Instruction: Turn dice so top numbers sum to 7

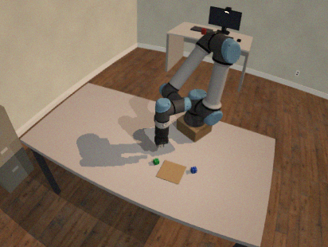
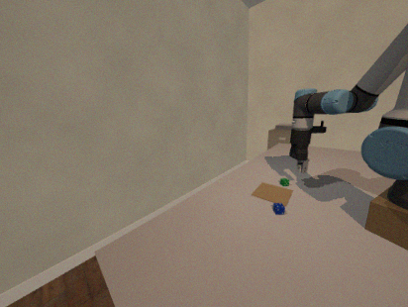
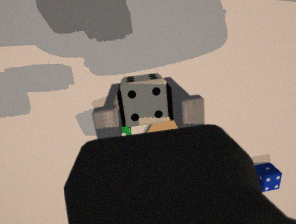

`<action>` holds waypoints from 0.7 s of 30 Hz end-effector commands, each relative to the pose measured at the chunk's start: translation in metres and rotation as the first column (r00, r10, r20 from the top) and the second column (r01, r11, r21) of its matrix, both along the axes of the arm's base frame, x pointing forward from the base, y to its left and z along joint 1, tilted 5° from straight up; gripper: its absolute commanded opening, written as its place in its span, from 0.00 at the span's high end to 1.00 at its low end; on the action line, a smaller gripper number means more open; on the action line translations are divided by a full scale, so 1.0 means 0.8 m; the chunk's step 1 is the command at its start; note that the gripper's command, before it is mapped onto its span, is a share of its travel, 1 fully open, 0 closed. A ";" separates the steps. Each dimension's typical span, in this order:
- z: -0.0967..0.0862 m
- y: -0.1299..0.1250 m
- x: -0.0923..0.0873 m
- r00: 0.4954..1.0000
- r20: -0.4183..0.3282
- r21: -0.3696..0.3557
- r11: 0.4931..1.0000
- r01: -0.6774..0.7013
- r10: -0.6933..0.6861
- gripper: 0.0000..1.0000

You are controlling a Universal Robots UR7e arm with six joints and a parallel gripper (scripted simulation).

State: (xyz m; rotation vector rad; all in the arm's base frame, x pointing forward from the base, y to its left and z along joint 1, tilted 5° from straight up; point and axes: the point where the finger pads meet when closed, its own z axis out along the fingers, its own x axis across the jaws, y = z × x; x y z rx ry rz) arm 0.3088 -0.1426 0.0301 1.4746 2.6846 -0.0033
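My gripper point(image 1: 160, 145) is shut on a white die point(image 3: 142, 102), whose four-pip face points toward the wrist camera. The gripper hangs low over the table, behind the green die point(image 1: 156, 161), and also shows in the side view point(image 2: 302, 169). The tan mat point(image 1: 171, 172) lies flat with nothing on it. The green die sits on the table just off the mat's far left corner point(image 2: 284, 182). The blue die point(image 1: 193, 170) sits on the table just off the mat's right edge and also shows in the wrist view point(image 3: 267, 176). The gripper body hides most of the mat in the wrist view.
The arm's base stands on a wooden block point(image 1: 193, 130) behind the mat. A desk with a monitor point(image 1: 225, 17) stands at the back of the room. A grey cabinet point(image 1: 9, 159) stands off the table's left end.
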 end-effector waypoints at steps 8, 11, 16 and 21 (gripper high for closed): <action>0.000 -0.001 0.001 1.000 0.000 -0.002 1.000 -0.024 0.024 0.43; 0.000 -0.001 0.001 1.000 0.001 -0.002 1.000 -0.024 0.024 0.43; 0.000 -0.001 0.001 1.000 0.009 0.005 1.000 -0.025 0.025 0.43; 0.000 0.000 0.001 0.999 0.025 0.018 1.000 -0.026 0.026 0.43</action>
